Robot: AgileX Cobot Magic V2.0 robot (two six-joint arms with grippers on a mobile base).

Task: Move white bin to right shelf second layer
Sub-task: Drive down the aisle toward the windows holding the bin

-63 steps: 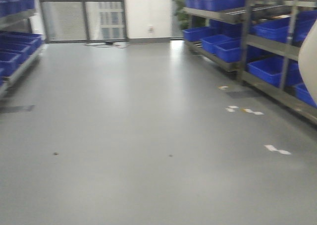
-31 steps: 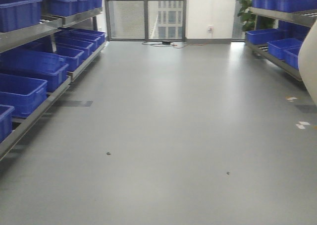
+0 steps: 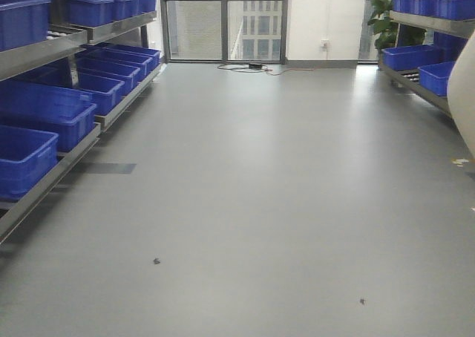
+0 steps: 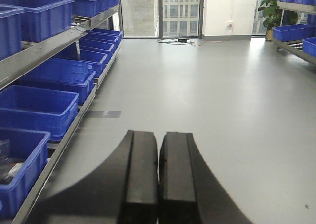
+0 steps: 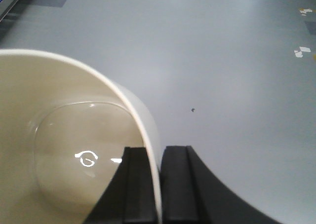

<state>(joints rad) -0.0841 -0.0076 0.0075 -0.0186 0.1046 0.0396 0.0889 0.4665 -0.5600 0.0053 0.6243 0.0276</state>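
Observation:
The white bin point(image 5: 64, 135) hangs above the grey floor, its cream inside and rim filling the left of the right wrist view. My right gripper point(image 5: 159, 152) is shut on the bin's wall, one finger inside and one outside. A strip of the bin's side point(image 3: 464, 99) shows at the right edge of the front view. The right shelf point(image 3: 427, 24) stands far right with blue crates point(image 3: 408, 56) on its steel levels; its rollers can be made out on the lower level. My left gripper point(image 4: 159, 137) is shut on nothing, over the floor beside the left rack.
A left rack point(image 3: 44, 47) of blue crates point(image 4: 37, 105) lines the aisle. Glass doors point(image 3: 223, 18) and a floor cable point(image 3: 256, 67) lie at the far end, with a plant point(image 3: 382, 18) by the right shelf. Tape marks point(image 5: 302, 50) dot the floor.
The front view has swung left, from the right shelves to the aisle with the left rack close by, then advanced a little. The bin stays at the right edge.

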